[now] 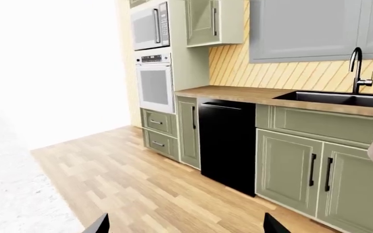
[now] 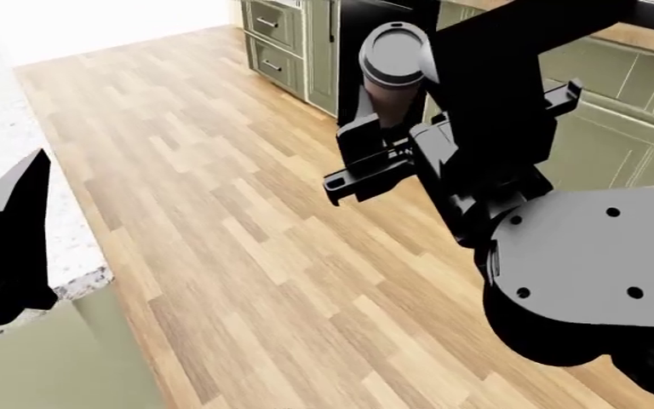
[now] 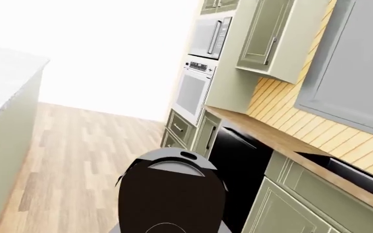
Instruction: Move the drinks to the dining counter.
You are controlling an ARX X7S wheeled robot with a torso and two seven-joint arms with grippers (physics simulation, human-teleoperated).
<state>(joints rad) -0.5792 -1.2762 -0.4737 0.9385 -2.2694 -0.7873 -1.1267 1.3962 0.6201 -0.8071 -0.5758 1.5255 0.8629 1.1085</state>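
A: Where is the drink just now?

B: The brown paper cup sits upright in the right tool, carried over the wood floor; its black lid faces up in the head view, and the right wrist view shows the same lid close below the camera; the tool is clamped on the cup's lower body.

A: Why upright, and why so high?

B: My guess is that a lidded drink is kept level so that nothing tips out while the base rolls; held out in front of the torso it also stays clear of the green cabinets and the black dishwasher at the far side.

A: And the left tool?

B: The left tool carries nothing; its two dark fingertips show well apart at the edge of the left wrist view, with only floor between them; so it stands open, probably held aside to keep out of the way.

A: Where is the dining desk?

B: The speckled white stone edge lies at the robot's left in the head view, near the left arm; the right wrist view catches its pale top as well; the cup is not over it yet, so the carry seems about midway.

A: Any juice cartons?

B: None appear in these views; I cannot say where they stand.
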